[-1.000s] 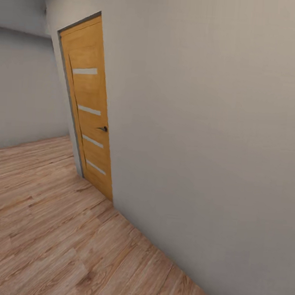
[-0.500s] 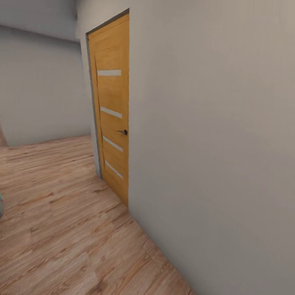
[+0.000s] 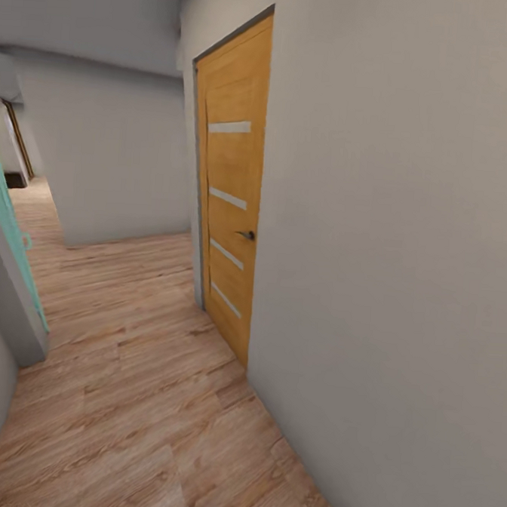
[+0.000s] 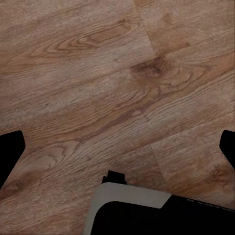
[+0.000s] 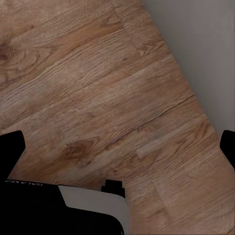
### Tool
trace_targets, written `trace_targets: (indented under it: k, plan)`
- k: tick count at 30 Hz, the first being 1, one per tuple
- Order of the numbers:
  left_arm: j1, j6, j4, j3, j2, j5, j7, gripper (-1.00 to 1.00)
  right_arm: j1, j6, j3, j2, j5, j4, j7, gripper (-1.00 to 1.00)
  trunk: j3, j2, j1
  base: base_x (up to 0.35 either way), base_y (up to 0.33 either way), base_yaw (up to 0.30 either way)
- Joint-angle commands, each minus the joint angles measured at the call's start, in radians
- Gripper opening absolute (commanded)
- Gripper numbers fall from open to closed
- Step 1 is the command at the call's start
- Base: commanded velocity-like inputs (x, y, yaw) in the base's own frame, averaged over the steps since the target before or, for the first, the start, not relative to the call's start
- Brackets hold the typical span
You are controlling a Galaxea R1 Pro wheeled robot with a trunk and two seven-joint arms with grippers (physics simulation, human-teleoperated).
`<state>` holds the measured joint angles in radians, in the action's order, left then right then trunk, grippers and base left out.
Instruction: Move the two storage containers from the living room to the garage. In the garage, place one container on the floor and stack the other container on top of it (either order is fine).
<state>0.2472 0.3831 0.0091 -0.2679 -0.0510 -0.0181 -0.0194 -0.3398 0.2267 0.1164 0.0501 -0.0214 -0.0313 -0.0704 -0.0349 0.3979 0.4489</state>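
Observation:
The two storage containers are out of view, and so is the garage. I am in a corridor with light wood plank flooring (image 3: 130,396). In the left wrist view my left gripper (image 4: 117,152) is open over bare planks, its black fingertips (image 4: 11,152) far apart with nothing between them. In the right wrist view my right gripper (image 5: 117,152) is open too and holds nothing. It hangs over planks beside the foot of a grey wall (image 5: 205,44).
A shut orange wooden door (image 3: 232,184) with a dark handle (image 3: 245,235) sits in the long grey wall (image 3: 397,256) close on my right. A teal panel (image 3: 10,225) stands at the left. The corridor (image 3: 41,201) runs on at the far left past a grey wall (image 3: 117,153).
The whole head view has swung left: the door now sits further right in the picture, and the teal panel and far corridor have come into sight. That is camera motion.

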Motion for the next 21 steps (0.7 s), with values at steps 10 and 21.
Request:
trace_targets:
  k: [10,21]
  plan:
    - [0.001,0.004,0.002,-0.005,0.0,-0.002,-0.002,1.0,-0.001,0.003,0.006,-0.001,-0.003,0.001,0.0,1.0,-0.002,0.002,0.001,0.322,0.0,0.3]
    - [0.001,0.004,0.002,-0.005,0.0,-0.002,-0.002,1.0,-0.001,0.004,0.005,-0.001,-0.003,0.001,0.0,1.0,-0.002,0.002,0.001,0.322,0.0,0.3]
